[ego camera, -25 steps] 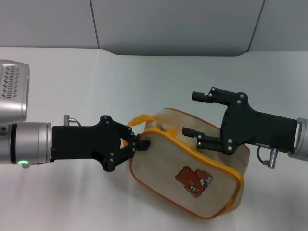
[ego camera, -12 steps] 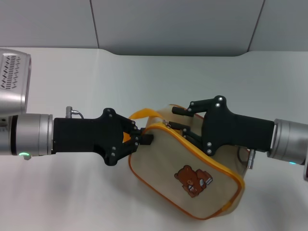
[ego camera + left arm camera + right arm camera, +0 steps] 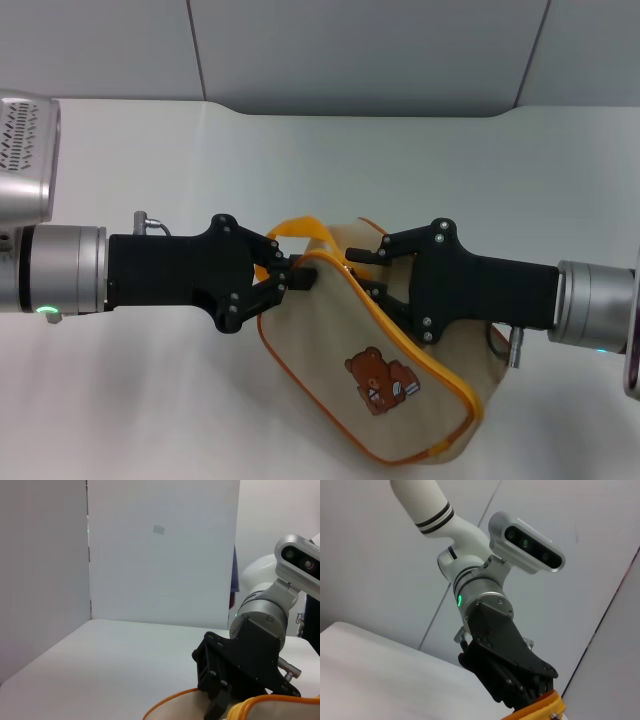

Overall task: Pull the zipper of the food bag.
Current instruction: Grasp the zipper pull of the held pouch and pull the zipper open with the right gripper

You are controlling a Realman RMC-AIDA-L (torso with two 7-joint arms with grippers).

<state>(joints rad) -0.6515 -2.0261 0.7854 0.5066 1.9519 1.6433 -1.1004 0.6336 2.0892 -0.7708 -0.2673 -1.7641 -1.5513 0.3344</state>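
Note:
The beige food bag [image 3: 330, 350] lies on the white table, bear print [image 3: 372, 381] facing up. Its orange-yellow zipper [image 3: 400, 335] runs along the top edge; the silver pull tab is in view. My left gripper [image 3: 297, 280] is shut on the bag's left end, just under the orange loop handle [image 3: 300, 229]. My right gripper [image 3: 364, 272] sits over the bag's top near that same end, its fingers [image 3: 372, 250] apart and around the pull tab. The left wrist view shows the right gripper [image 3: 220, 700] above the zipper band [image 3: 260, 707]. The right wrist view shows the left gripper [image 3: 520, 685].
The white table [image 3: 150, 400] extends to a grey back wall [image 3: 350, 50]. Both arms reach in from the sides and meet over the bag. A grey partition wall [image 3: 40, 570] shows in the left wrist view.
My right gripper has come left and down from above the bag's right side to its top near the left end, fingers narrowed. The bag has swung leftward and tilted; the left gripper kept its hold.

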